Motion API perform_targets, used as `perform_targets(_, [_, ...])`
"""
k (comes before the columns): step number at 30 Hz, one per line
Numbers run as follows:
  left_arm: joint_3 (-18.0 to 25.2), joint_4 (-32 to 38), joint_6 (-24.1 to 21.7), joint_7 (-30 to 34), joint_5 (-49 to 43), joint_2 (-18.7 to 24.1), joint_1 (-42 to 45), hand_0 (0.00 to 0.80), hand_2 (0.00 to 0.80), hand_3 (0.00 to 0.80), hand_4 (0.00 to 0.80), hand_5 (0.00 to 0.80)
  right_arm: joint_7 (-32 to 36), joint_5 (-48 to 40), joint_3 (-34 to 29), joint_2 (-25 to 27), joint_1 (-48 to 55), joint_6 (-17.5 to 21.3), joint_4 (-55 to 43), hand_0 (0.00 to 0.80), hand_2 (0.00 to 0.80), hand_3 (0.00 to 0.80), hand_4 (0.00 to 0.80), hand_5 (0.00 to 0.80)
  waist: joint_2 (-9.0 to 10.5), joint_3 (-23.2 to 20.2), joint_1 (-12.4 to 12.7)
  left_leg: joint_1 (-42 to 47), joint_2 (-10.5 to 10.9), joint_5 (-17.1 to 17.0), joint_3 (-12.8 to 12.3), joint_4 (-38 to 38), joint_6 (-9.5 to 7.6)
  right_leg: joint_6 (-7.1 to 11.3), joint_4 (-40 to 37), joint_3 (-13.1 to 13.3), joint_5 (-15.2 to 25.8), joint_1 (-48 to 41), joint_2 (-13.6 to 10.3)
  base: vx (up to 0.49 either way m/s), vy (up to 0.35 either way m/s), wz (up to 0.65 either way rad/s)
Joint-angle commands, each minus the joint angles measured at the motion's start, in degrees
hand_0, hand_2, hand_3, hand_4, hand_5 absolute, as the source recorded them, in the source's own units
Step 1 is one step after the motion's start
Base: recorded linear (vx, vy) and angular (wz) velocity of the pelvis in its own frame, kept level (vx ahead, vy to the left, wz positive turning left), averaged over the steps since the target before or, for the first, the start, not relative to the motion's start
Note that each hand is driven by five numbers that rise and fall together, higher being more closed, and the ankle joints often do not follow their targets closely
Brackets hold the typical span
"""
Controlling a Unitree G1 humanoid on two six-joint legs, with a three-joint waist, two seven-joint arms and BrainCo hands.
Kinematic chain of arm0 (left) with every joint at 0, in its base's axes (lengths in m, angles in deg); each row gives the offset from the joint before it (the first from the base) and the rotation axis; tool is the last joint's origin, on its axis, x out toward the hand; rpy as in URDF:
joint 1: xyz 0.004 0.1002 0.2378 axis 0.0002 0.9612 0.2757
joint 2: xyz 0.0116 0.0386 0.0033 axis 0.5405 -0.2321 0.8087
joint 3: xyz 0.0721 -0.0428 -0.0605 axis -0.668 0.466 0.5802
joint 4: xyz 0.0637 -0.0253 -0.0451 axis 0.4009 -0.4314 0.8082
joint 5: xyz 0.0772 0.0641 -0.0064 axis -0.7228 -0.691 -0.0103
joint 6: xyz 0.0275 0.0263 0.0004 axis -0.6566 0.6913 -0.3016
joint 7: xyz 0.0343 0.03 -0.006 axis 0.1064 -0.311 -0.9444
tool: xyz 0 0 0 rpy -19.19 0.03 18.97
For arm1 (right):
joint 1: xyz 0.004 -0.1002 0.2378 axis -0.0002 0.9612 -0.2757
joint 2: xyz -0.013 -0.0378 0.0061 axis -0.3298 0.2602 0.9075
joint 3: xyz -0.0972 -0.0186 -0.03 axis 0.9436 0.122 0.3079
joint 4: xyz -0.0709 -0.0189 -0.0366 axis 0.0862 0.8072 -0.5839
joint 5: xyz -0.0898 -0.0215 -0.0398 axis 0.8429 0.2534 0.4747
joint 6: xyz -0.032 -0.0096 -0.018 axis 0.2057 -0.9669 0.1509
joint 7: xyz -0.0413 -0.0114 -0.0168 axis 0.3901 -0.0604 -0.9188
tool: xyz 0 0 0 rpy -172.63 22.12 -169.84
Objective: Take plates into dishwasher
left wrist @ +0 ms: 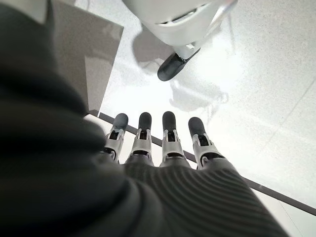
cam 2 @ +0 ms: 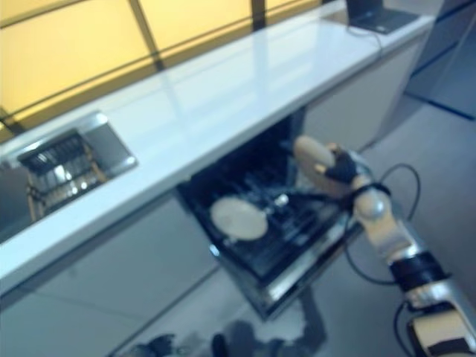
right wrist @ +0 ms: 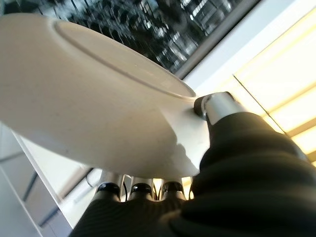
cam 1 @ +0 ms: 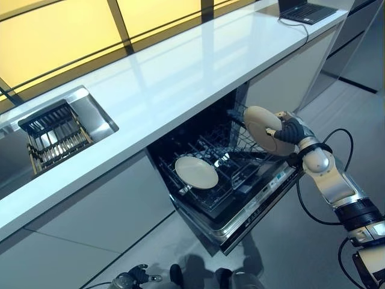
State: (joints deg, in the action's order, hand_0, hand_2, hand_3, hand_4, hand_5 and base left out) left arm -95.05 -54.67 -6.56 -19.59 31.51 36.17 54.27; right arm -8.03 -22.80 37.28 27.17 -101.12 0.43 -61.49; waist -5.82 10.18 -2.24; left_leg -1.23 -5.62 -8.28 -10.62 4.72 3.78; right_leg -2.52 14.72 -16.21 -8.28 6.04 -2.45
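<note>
Hand, left: I have it hanging low by the floor, idle, fingers straight and side by side, nothing in it.

Hand, right: I hold it over the right end of the open dishwasher. In the wrist view the thumb presses one face of a plate and the fingers back the other, so the plate is pinched at its rim. The plate stands nearly on edge, above the rack and not yet touching the wires.

A second plate already leans in the rack toward its left end, well apart from the held one. The rack is pulled out over the lowered door, and the slots between the two plates look free.

Beyond the dishwasher runs the bench; a sink with a wire drainer sits at its left, a laptop at its far right.

Step in hand, as I judge it: carrying the plate in for placement. The next move calls for lowering the plate edge-first between two tines, keeping it upright and clear of the rack's raised side, and only then loosening the pinch. Releasing early risks the plate tipping flat.
</note>
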Motion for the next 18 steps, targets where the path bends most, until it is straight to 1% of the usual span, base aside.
perform_targets(1, [-1.60,1.23,-0.45,-0.27,-0.88,3.82,-3.40,0.000,0.000,0.000,0.000,0.000,-2.26,2.48,1.88,-3.12,-11.29,1.32,3.72,0.800,0.800,0.800,0.800,0.800,4.19,3.37,0.73,1.11,3.45,8.76,1.04,0.28,-3.31,2.97,-13.79,2.55,2.00,-7.46,-0.70,0.000,0.000,0.00])
perform_targets(3, [-2.33,2.18,-0.44,-0.03,-0.76,4.16,-3.93,0.000,0.000,0.000,0.000,0.000,-2.59,1.74,3.50,-2.68,-13.21,0.50,5.47,0.800,0.800,0.800,0.800,0.800,4.08,4.13,1.13,0.28,3.44,8.42,1.42,0.28,-3.28,2.94,-13.86,2.30,2.24,-6.88,-0.73,0.000,0.000,0.00])
perform_targets(8, [-3.74,3.30,-0.25,0.29,-0.25,4.59,-5.56,0.000,0.000,0.000,0.000,0.000,-3.83,0.17,5.16,-2.31,-17.84,-0.39,9.43,0.800,0.800,0.800,0.800,0.800,3.51,5.71,1.90,-1.39,3.59,7.92,2.38,0.28,-3.29,2.91,-13.35,1.88,2.40,-5.33,-0.87,-0.018,0.013,0.08])
perform_targets(14, [-5.01,3.61,-0.22,0.21,0.81,5.10,-7.48,0.000,0.000,0.000,0.000,0.000,-5.67,-0.91,6.67,-2.50,-21.37,-1.77,12.69,0.800,0.800,0.800,0.800,0.800,2.45,7.90,2.49,-3.09,4.13,7.61,3.39,0.28,-3.51,2.99,-12.23,1.46,2.31,-3.35,-1.40,-0.005,0.018,0.04])
perform_targets(18, [-5.44,3.76,-1.00,-0.30,1.91,5.45,-8.35,0.000,0.000,0.000,0.000,0.000,-7.10,-1.89,7.28,-2.84,-23.40,-2.80,13.87,0.800,0.800,0.800,0.800,0.800,1.46,9.31,2.70,-4.26,4.50,7.39,3.76,0.28,-3.63,2.95,-11.50,1.62,2.32,-1.74,-1.67,0.004,0.035,0.03])
